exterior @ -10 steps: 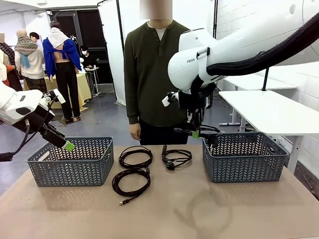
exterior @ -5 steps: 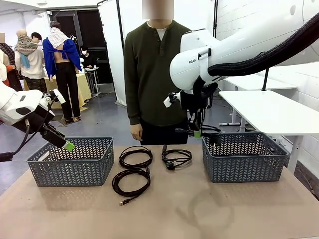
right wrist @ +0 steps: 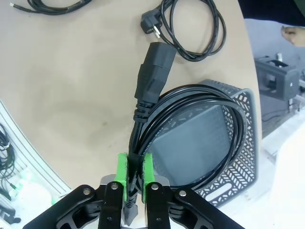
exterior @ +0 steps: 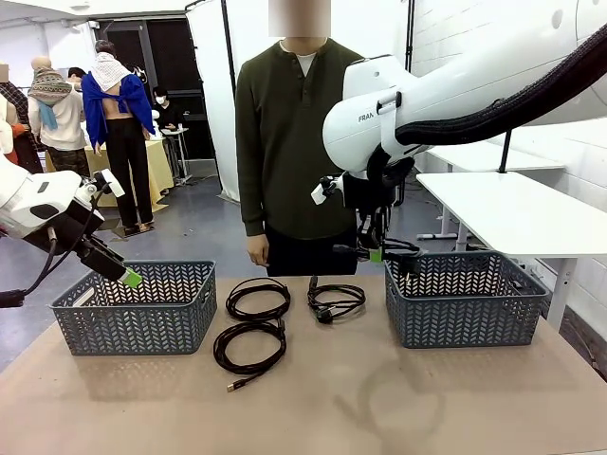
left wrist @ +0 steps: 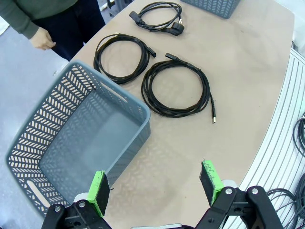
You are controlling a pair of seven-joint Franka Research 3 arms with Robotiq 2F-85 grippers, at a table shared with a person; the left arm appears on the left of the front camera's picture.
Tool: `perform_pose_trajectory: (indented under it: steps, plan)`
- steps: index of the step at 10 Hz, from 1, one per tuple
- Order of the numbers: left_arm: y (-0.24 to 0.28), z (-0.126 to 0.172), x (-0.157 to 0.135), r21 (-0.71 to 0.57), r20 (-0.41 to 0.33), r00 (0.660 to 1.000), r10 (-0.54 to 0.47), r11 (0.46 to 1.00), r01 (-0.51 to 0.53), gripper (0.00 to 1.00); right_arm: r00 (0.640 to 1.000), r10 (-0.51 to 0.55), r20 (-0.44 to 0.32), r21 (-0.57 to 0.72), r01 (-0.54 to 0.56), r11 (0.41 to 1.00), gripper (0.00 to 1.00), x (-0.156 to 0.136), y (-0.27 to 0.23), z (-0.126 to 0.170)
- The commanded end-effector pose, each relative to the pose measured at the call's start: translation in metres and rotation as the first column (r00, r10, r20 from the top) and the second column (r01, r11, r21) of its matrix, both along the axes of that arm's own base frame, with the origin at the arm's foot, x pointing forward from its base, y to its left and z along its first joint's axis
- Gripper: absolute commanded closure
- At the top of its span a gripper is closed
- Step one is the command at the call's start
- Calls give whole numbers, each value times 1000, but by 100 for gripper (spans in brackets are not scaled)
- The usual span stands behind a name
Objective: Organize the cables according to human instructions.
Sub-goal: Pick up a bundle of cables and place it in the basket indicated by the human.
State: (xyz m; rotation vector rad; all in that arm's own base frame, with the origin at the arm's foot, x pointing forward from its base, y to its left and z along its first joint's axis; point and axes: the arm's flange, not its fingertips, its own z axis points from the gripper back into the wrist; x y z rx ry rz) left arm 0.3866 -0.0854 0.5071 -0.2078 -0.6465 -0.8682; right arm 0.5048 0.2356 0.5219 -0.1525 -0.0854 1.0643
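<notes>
My right gripper (exterior: 377,254) is shut on one coiled black cable (exterior: 402,247) and holds it over the left rim of the right grey basket (exterior: 465,318). In the right wrist view the gripper (right wrist: 135,168) pinches the cable (right wrist: 155,76) just below its plug, and the loops hang above the basket (right wrist: 237,175). Three other cables lie on the table: one at the back left (exterior: 257,299), one nearer (exterior: 248,346), one at the back middle (exterior: 336,300). My left gripper (exterior: 128,277) hangs open over the left grey basket (exterior: 133,322); between its fingers (left wrist: 99,190) is nothing.
The person in an olive sweater stands at the far table edge, one hand (exterior: 254,251) hanging by the side. The left basket (left wrist: 62,119) holds nothing. The table's front half is bare brown surface. A white table stands behind the right basket.
My right arm edged slightly to the right with its cable early in the second, then stayed still. The left arm, the person and the lying cables have not moved.
</notes>
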Motion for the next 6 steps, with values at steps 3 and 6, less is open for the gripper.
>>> perform_pose_trajectory:
  steps: [3, 6]
  plan:
    - [1, -1, 2, -16, -1, 1000, 3, 1000, -3, 0, 1000, 31, 3, 1, -31, 1000, 100, 1, -14, 5]
    - [1, -1, 2, -16, -1, 1000, 3, 1000, -3, 0, 993, 118, 4, -39, -118, 992, 100, 6, -57, 25]
